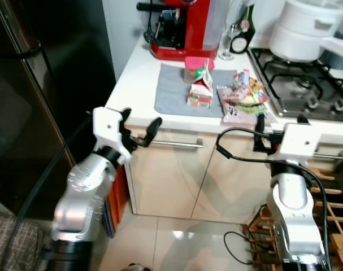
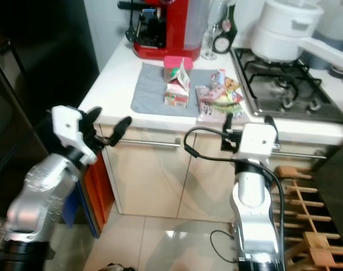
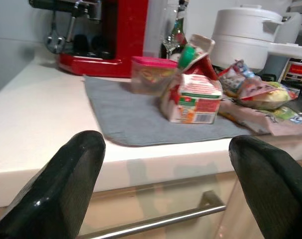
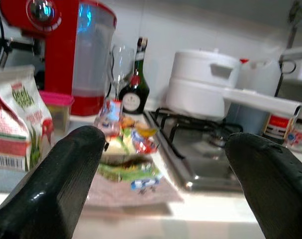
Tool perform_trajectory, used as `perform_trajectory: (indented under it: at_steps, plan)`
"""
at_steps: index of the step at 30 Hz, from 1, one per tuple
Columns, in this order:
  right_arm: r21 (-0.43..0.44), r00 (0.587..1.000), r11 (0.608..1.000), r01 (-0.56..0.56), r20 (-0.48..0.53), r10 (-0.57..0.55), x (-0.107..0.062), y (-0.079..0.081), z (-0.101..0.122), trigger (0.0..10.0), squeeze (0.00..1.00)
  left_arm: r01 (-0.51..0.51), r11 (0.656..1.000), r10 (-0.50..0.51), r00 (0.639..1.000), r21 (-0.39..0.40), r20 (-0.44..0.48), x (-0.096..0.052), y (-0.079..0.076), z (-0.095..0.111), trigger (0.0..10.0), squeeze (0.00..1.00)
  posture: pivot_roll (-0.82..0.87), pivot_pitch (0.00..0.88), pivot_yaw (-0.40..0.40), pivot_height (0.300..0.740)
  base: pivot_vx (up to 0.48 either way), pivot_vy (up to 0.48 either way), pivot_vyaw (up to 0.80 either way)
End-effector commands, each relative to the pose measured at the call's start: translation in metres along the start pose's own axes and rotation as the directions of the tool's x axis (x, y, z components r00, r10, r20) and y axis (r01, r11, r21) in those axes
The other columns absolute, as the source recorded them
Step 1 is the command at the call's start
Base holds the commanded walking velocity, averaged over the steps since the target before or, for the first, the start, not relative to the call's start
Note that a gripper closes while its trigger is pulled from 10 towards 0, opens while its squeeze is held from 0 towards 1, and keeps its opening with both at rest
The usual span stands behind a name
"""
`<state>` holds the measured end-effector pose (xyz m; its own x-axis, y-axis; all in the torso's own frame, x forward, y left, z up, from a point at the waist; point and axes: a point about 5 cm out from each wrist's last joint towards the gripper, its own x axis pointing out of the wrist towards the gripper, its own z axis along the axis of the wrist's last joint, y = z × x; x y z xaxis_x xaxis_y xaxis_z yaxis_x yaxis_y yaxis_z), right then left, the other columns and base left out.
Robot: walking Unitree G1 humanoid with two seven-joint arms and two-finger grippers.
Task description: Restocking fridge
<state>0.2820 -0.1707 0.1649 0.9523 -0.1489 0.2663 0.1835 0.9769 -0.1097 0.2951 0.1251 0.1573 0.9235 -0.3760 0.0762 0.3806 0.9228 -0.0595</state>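
A small red and white carton (image 1: 200, 90) with a green cap stands on a grey mat (image 1: 171, 93) on the white counter. Behind it sits a tub with a pink lid (image 1: 195, 68). To its right lies a heap of snack packets (image 1: 243, 96). My left gripper (image 1: 140, 131) is open, held a little higher than the counter's front edge, left of the carton (image 3: 190, 97). My right gripper (image 1: 281, 121) is open too, a little above counter-edge height just in front of the packets (image 4: 123, 149). The dark fridge (image 1: 41, 101) stands at the far left, its door closed.
A red coffee machine (image 1: 182, 28), a wine glass (image 1: 226, 42) and a bottle (image 1: 244, 28) stand at the counter's back. A white pot (image 1: 304, 28) sits on the gas hob (image 1: 301, 84). Below run a drawer handle (image 1: 171, 144) and a black cable (image 1: 239, 155); a wooden rack (image 1: 329, 209) stands lower right.
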Motion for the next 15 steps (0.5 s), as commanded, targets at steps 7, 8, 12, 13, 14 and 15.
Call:
perform_trajectory:
  at_steps: [7,8,12,13,14,15]
  plan:
    - [-0.020,1.000,0.999,-0.027,-0.008,0.027,0.006,0.003,-0.002,10.0,0.00,-0.002,1.000,0.001,0.999,0.023,0.044,0.011,-0.009,0.013,10.0,0.00,-0.07,0.000,-0.012,0.740,0.348,-0.320,0.00]
    - [-0.025,0.999,0.999,-0.038,-0.020,0.037,0.007,0.005,-0.006,10.0,0.00,-0.039,0.999,0.038,0.998,0.028,0.048,0.009,-0.005,0.014,10.0,0.00,-0.06,0.000,-0.014,0.740,0.000,0.000,-0.66]
    - [0.001,0.998,0.998,-0.057,-0.031,0.057,0.012,0.011,-0.010,10.0,0.00,-0.118,0.992,0.117,0.993,0.045,0.029,0.007,0.003,0.012,10.0,0.00,-0.03,0.000,-0.018,0.740,0.000,0.000,-0.34]
    - [0.001,0.998,0.998,-0.057,-0.031,0.057,0.012,0.011,-0.010,10.0,0.00,-0.118,0.992,0.117,0.993,0.045,0.029,0.007,0.003,0.012,10.0,0.00,-0.03,0.000,-0.018,0.740,0.000,0.000,0.00]
    - [0.006,0.997,0.997,-0.073,-0.027,0.073,0.013,0.015,-0.010,10.0,0.00,-0.124,0.991,0.122,0.992,0.056,0.032,0.007,0.004,0.012,10.0,0.00,-0.03,0.000,-0.021,0.740,0.000,0.000,0.00]
    - [0.008,0.997,0.997,-0.078,-0.026,0.078,0.014,0.016,-0.010,10.0,0.00,-0.125,0.990,0.123,0.992,0.063,0.034,0.007,0.004,0.012,10.0,0.00,-0.03,0.000,-0.021,0.740,0.000,0.000,0.00]
